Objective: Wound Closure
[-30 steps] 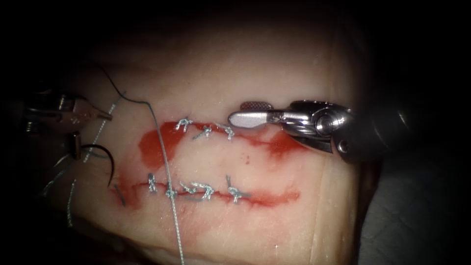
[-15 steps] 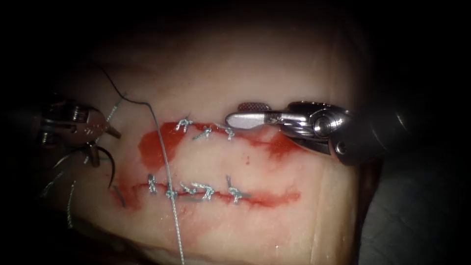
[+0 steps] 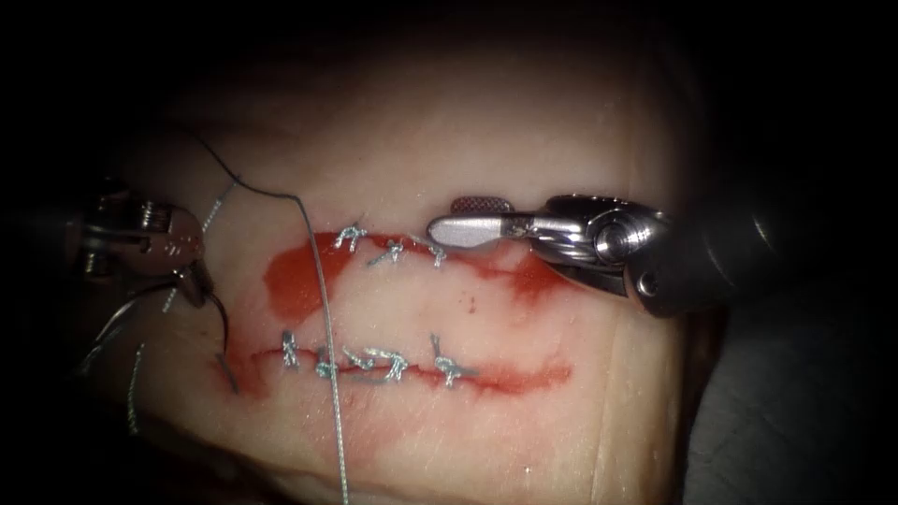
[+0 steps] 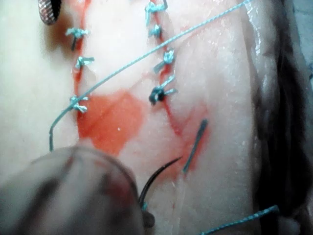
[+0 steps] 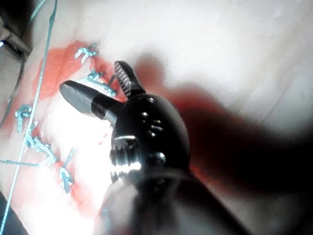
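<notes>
Where the pale pork-belly tissue [image 3: 524, 131] falls away into shadow at its left edge, the left arm's steel needle-driver claw [image 3: 198, 281] is closed on the dark curved steel needle [image 3: 223, 329] near its blunt, thread-bearing end. From that grip the needle arcs down, and its tip meets the tissue at the left end of the lower cut [image 3: 421, 372], in the red fluid [image 3: 299, 281] pooled there. Whether the point has entered the tissue cannot be told; in the left wrist view the needle [image 4: 159, 174] ends just beside a short cut end of teal thread [image 4: 194, 146] lying in the red patch.

A long strand of grey-blue braided thread [image 3: 323, 318] runs from near the left claw up over the tissue, bends, and drops straight across both cuts to the near edge, lying over the leftmost knots. Loose thread ends [image 3: 136, 383] trail off the left edge.

Two rows of tied stitch knots [image 3: 388, 248] close the upper and lower cuts.

At the right end of the upper cut, the right arm's polished steel needle-driver claw [image 3: 472, 217] hovers with its jaws parted, holding nothing, partly covering the last upper knot.
</notes>
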Robot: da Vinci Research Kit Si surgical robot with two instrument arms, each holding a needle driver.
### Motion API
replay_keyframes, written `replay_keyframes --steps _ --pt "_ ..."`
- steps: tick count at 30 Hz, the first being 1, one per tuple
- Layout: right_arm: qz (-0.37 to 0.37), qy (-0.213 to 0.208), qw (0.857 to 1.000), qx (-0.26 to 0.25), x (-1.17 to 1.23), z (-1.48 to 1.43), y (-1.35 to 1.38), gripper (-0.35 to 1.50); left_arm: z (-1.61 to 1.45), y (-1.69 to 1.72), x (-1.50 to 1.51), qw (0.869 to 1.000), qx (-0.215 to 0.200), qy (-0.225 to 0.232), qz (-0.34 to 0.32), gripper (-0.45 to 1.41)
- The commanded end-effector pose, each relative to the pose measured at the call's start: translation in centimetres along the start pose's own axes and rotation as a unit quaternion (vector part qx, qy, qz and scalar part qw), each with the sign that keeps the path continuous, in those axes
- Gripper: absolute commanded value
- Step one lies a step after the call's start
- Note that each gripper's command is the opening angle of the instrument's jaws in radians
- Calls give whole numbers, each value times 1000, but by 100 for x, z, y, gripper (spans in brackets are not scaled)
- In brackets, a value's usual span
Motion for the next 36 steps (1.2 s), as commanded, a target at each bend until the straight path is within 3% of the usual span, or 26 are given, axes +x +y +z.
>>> replay_keyframes --steps 1,5,12,22,25,30,36 --pt "0 -1 1000 -1 2 10 1 140 -2 6 -3 1000 -2 4 1 -45" --pt "0 -1 1000 -2 2 10 1 140 -24 5 -4 1000 -13 10 -9 -45" --pt "0 0 1000 -3 3 11 2 140 -76 7 -8 995 -78 9 -55 -45" --pt "15 2 1000 -12 1 9 6 136 -115 28 -48 982 -188 1 -10 -45" --pt "43 5 999 -18 0 7 9 121 -122 33 -68 972 -233 16 12 -45" --pt "114 12 992 -52 -4 3 20 105 -124 31 -101 946 -305 33 107 -45" --pt "145 0 985 -90 -8 0 27 111 -126 24 -126 924 -356 28 132 -45"
